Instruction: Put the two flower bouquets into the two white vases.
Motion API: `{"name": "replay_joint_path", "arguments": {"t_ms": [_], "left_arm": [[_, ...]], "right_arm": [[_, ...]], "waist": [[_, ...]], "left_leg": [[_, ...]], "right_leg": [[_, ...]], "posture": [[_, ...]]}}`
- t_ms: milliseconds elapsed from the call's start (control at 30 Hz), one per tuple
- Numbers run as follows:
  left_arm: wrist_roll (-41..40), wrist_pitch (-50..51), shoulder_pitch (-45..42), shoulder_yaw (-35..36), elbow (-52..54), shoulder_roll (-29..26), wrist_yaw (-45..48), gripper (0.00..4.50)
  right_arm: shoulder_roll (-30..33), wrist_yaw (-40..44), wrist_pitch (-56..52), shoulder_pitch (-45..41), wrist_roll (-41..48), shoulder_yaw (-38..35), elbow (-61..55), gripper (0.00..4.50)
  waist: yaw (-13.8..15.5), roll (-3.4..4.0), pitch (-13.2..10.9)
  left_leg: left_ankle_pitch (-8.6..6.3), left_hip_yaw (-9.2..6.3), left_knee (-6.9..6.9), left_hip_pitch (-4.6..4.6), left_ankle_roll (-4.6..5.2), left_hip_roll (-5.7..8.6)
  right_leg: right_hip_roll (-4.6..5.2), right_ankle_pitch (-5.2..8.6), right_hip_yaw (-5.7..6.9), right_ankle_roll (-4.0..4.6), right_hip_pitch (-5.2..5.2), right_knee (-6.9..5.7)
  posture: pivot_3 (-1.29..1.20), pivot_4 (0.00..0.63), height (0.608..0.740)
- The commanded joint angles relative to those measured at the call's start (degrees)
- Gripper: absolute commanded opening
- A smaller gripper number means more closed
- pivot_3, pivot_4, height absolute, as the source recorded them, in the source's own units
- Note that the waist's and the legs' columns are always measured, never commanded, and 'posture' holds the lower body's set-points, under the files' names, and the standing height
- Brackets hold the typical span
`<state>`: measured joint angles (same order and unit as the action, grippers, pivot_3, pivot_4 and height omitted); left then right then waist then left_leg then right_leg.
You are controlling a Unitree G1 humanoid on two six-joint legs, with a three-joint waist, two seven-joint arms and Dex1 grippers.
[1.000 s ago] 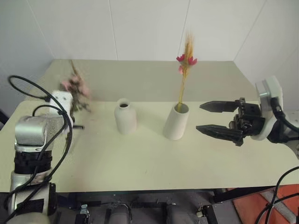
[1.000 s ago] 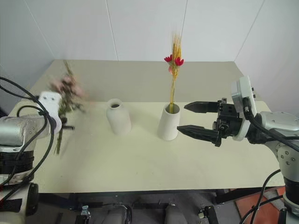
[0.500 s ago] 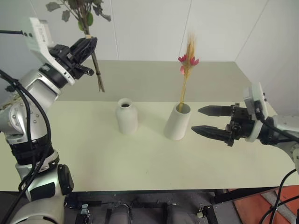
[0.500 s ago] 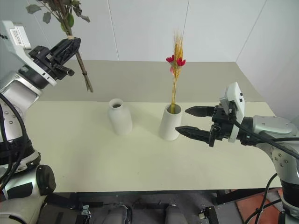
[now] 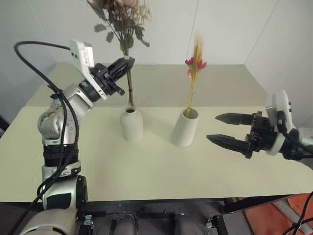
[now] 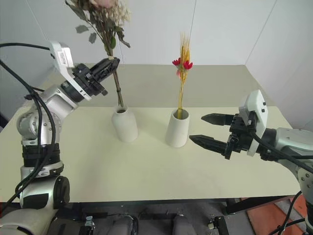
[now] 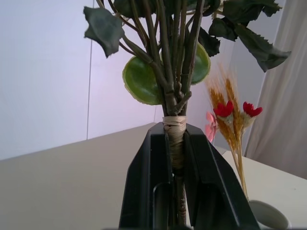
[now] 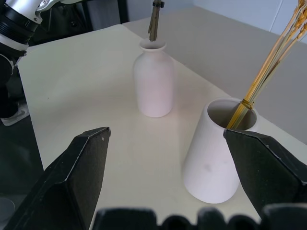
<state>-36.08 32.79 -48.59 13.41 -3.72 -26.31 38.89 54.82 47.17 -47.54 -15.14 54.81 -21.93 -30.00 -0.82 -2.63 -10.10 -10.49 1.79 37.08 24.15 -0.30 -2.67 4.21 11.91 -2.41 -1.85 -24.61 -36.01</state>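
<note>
One in, one to go!
Wheat bouquet [image 5: 194,73] sits in cylinder vase [image 5: 185,128]; left claw [image 5: 124,68] pinches rose bouquet [image 5: 122,19] above bottle vase [image 5: 131,124]; right claw [image 5: 229,130] spread.

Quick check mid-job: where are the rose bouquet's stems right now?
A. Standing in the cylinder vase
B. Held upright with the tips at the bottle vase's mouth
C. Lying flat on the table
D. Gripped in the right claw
B: the left claw holds the rose bouquet upright, stem tips at the bottle vase mouth.

The bushy bouquet's [image 5: 121,19] blooms are cut off at the top edge.
</note>
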Motion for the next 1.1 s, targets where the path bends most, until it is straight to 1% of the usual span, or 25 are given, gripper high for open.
{"name": "replay_joint_path", "arguments": {"t_ms": [33,200,567,633,667,767,900,1000,1033,1100], "left_arm": [[0.6,-2.4,-0.1,0.4,0.4,-1.0,1.1,0.09],[1.1,-3.0,0.7,0.7,0.2,-0.9,0.8,0.09],[2.0,-2.9,4.9,-2.0,2.9,0.9,1.1,0.09],[2.9,-1.8,5.9,-3.3,3.6,-0.1,1.6,0.82],[2.7,-1.2,6.9,-3.5,4.4,-0.9,2.3,1.03],[1.7,0.6,9.2,-2.6,6.5,-3.2,2.9,2.02],[-1.0,2.8,13.1,2.3,9.8,-6.9,2.2,3.34],[-4.5,4.9,22.5,10.5,16.1,-12.0,3.1,4.32],[-6.1,6.0,24.8,12.4,17.9,-13.4,3.5,4.45],[-8.2,7.0,27.4,14.1,19.9,-15.0,4.3,4.45]], "right_arm": [[1.1,-0.8,0.0,0.1,1.4,-3.4,-1.7,4.50],[1.0,-1.0,0.1,0.3,1.6,-3.4,-1.9,4.50],[0.7,-1.5,0.7,0.2,0.9,-3.1,-1.4,4.50],[0.6,-1.6,0.9,0.3,0.8,-3.0,-1.5,4.50],[0.5,-1.7,0.9,0.5,0.7,-3.0,-1.6,4.50],[0.4,-2.0,1.0,0.8,0.6,-3.2,-1.9,4.50],[0.3,-2.1,1.2,2.0,0.6,-4.0,-2.5,4.50],[0.5,-1.8,1.5,3.4,0.3,-5.2,-2.0,4.50],[0.6,-1.7,1.6,3.5,0.3,-5.3,-1.8,4.50],[0.8,-1.4,1.7,3.5,0.2,-5.2,-1.7,4.50]], "waist": [[0.0,0.00,0.0],[0.1,0.00,0.0],[0.1,0.00,0.0],[0.1,0.00,0.0],[0.0,0.00,0.0],[-0.2,0.00,0.0],[-0.1,0.00,0.0],[-0.6,0.02,0.0],[-0.5,0.02,0.0],[-0.2,0.02,0.0]], "left_leg": [[0.00,0.00,0.00,0.01,0.00,0.00],[0.00,-0.01,0.00,0.00,0.00,0.00],[0.00,-0.02,0.00,-0.08,0.00,-0.01],[0.00,-0.02,0.00,-0.08,0.00,-0.01],[0.00,-0.02,0.00,-0.08,0.00,-0.01],[0.00,-0.02,-0.01,-0.12,0.00,-0.03],[0.00,-0.02,-0.01,-0.13,0.00,-0.05],[-0.01,0.03,-0.03,-0.15,0.00,-0.08],[-0.01,0.03,-0.06,-0.16,0.00,-0.09],[-0.01,0.02,-0.05,-0.17,0.00,-0.10]], "right_leg": [[0.00,0.00,0.00,0.00,0.00,0.00],[0.01,0.02,0.02,-0.04,0.02,0.02],[0.00,0.11,0.03,-0.19,0.14,0.05],[0.00,0.11,0.03,-0.18,0.14,0.06],[0.00,0.11,0.02,-0.18,0.14,0.05],[-0.01,0.11,0.01,-0.18,0.14,0.04],[-0.03,0.13,0.01,-0.21,0.14,0.03],[-0.02,0.14,-0.02,-0.21,0.14,0.07],[-0.02,0.14,-0.03,-0.21,0.13,0.07],[-0.02,0.17,0.01,-0.24,0.14,0.05]], "posture": [[0.00,0.150,0.740],[0.00,0.150,0.740],[0.00,0.150,0.740],[0.00,0.150,0.740],[0.00,0.150,0.740],[0.00,0.150,0.740],[0.00,0.150,0.740],[0.00,0.150,0.740],[0.00,0.150,0.740],[0.00,0.150,0.740]]}}
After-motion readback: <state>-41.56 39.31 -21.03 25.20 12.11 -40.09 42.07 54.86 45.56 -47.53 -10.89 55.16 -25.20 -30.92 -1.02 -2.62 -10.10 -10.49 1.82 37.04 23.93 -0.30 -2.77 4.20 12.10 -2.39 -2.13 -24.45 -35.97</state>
